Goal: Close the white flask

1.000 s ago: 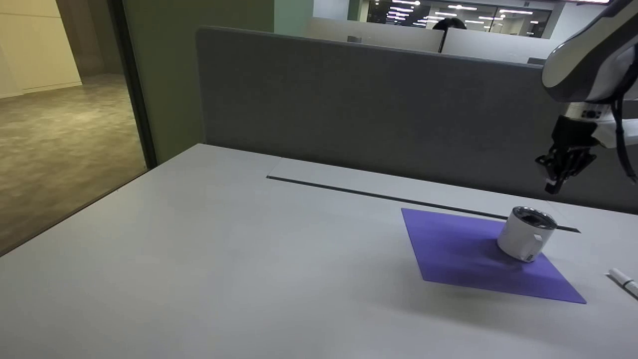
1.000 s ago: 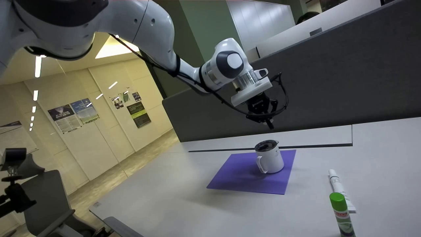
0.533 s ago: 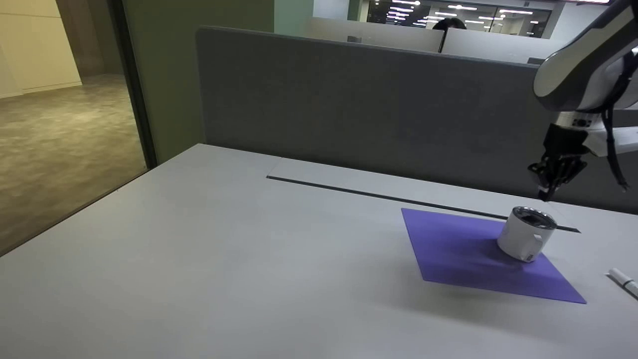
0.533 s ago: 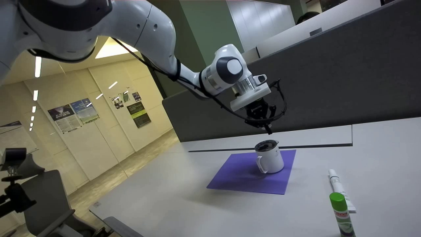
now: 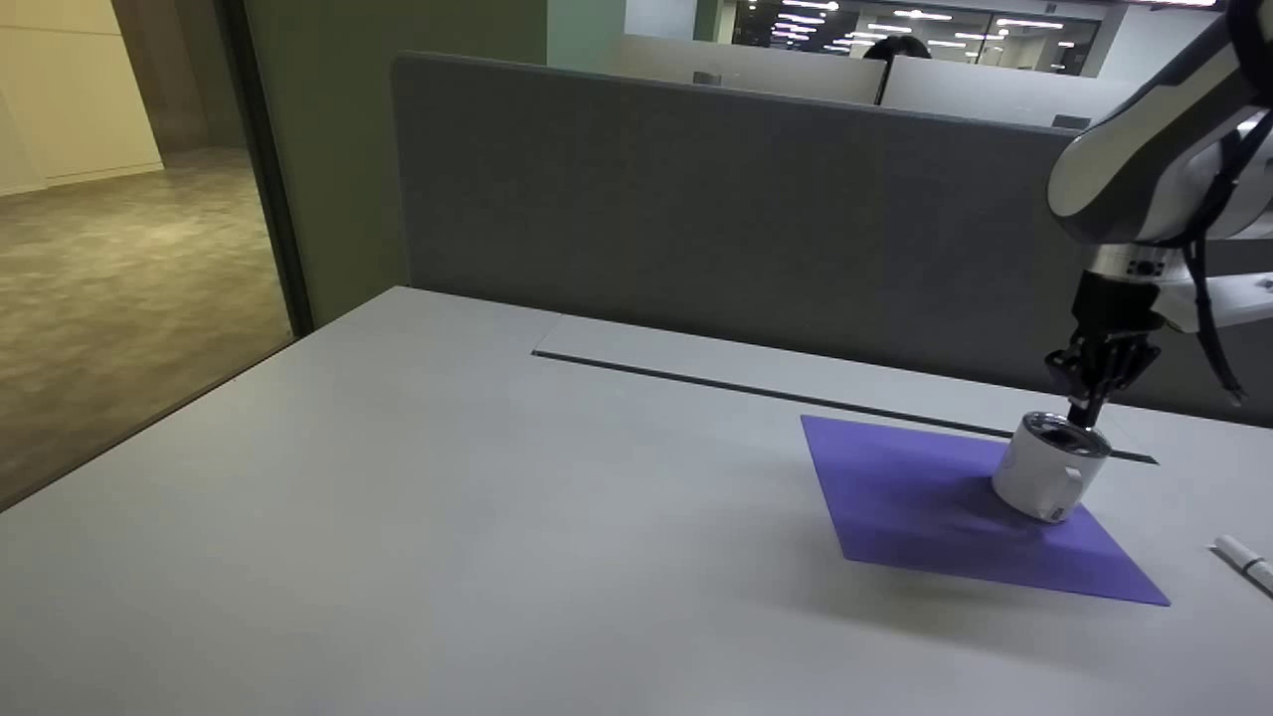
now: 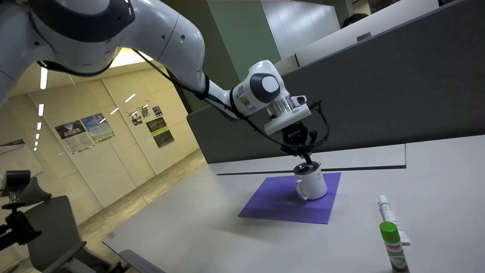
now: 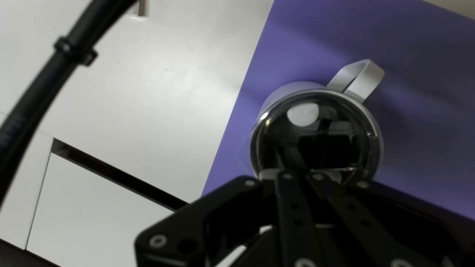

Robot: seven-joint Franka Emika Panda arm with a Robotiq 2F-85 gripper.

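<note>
The white flask (image 5: 1039,482) is a short cup with a handle, upright on the purple mat (image 5: 910,507); it also shows in an exterior view (image 6: 312,187). In the wrist view, its top bears a glossy, dark, see-through lid (image 7: 308,129) inside a shiny rim. A faint clear edge juts past the rim on the left. My gripper (image 6: 308,161) points down with its fingers together and nothing seen between them. Its tips are at the flask's top, on the far side from the handle; whether they touch the lid I cannot tell. The wrist view shows the gripper (image 7: 298,168) over the lid's lower edge.
A white tube (image 6: 392,218) and a green-capped stick (image 6: 394,244) are on the table, to the right of the mat. A grey partition (image 5: 696,219) stands behind the table. A dark slot (image 5: 696,383) runs along the table's back. My cable (image 7: 41,92) hangs beside the wrist.
My gripper has come down from above to the flask's top, shifting slightly left in both exterior views. Its fingers look shut throughout. The flask and mat have not moved.
</note>
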